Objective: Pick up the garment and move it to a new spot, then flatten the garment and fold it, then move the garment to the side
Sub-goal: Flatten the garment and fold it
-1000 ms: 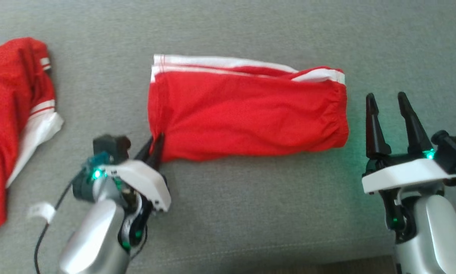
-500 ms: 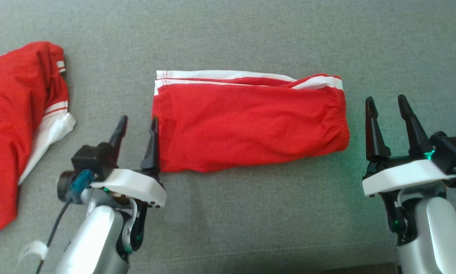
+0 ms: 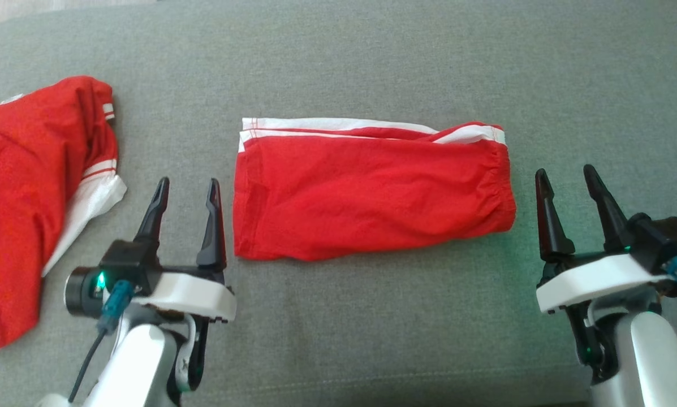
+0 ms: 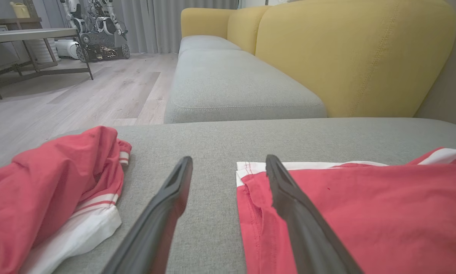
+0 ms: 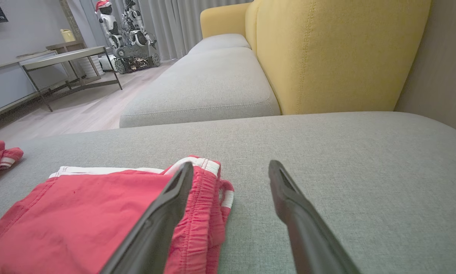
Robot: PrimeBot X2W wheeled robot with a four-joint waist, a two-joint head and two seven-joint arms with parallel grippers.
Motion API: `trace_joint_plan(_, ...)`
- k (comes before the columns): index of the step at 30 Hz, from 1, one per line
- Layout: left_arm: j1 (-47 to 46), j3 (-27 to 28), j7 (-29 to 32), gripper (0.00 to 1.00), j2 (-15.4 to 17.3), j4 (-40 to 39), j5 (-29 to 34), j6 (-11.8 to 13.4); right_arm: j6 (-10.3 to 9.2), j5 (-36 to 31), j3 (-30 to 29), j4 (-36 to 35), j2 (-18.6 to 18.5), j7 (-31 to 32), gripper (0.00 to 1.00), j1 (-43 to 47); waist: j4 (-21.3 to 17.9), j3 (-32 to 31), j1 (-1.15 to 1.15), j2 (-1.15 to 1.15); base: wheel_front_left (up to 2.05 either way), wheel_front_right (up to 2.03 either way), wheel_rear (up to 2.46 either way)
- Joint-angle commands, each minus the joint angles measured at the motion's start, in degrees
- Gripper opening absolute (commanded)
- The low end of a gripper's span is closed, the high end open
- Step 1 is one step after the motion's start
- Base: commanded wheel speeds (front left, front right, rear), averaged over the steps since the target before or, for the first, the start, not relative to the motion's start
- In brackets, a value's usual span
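A red garment with white trim [image 3: 372, 189] lies folded into a flat rectangle on the grey cushion [image 3: 372, 328]. In the left wrist view its left edge [image 4: 349, 213] shows; its elastic waistband end [image 5: 208, 205] appears in the right wrist view. My left gripper [image 3: 188, 189] stands open just left of the garment's left edge, holding nothing. To the right of the waistband end my right gripper [image 3: 564, 176] is open too, apart from the cloth.
A second red and white garment [image 3: 33, 192] lies crumpled at the far left of the cushion, also seen as a heap [image 4: 48, 190] by the left wrist. A yellow sofa back [image 5: 338, 53] rises beyond, with wooden floor [image 4: 79, 95] off the cushion's left edge.
My left gripper let go of the garment's lower left corner, opened, and drew back to the left. The head camera shifted, so the whole scene sits lower. The right gripper stayed open.
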Motion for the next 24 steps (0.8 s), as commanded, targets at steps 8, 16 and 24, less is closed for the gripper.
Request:
trace_joint_plan(8,-1.23,2.79,-0.68,1.00,0.83,-2.04,0.90,-0.68,-0.04,-0.76,1.19,-2.70,-0.21,0.69,1.00,-0.39,0.67,0.42,0.00,0.00,0.00,0.00,0.00)
trace_joint_plan(16,-3.44,1.79,-0.68,1.00,-1.19,-1.96,1.62,-1.96,-0.04,-0.99,2.72,3.16,-1.13,2.99,1.00,-4.89,2.89,2.73,0.00,0.00,0.00,0.00,0.00)
trace_joint_plan(24,-5.32,1.63,-0.68,1.00,-3.51,-1.86,2.80,-3.35,-0.04,-0.78,0.81,15.31,-1.01,4.69,1.00,-9.95,4.68,6.06,0.00,0.00,0.00,0.00,0.00)
